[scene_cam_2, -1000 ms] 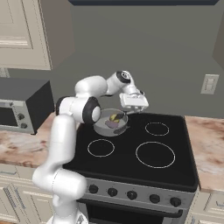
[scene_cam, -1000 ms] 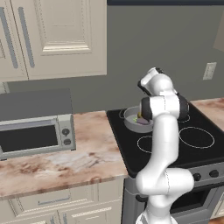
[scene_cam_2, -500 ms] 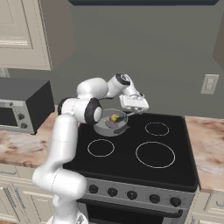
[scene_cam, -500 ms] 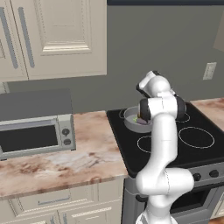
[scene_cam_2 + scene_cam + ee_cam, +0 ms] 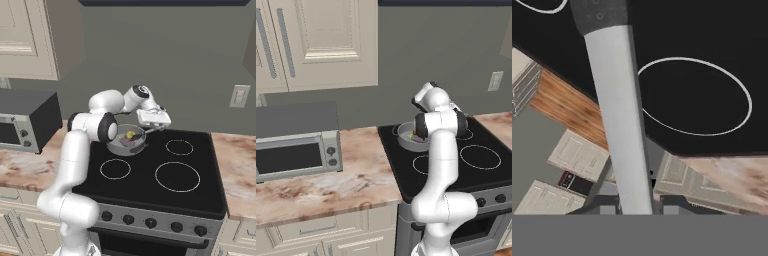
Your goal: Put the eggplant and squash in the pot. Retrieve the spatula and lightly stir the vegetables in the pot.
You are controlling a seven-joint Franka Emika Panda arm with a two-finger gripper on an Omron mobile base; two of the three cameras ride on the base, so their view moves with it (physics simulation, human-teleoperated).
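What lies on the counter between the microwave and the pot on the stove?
Bare marble counter and stove edge, in the left base view, separate the microwave from the pot.

White arm [image 5: 75,165]; dark joints

Pot [image 5: 125,145] dull grey metal; stove top [image 5: 165,170] glossy black glass.

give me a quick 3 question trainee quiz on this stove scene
1. True or false: the yellow-green squash lies inside the pot.
2. The pot sits on which part of the stove? A) back left B) front right C) back right
3. What appliance stands on the counter left of the stove?

Key:
1. True; the purple eggplant lies beside it.
2. A
3. The microwave
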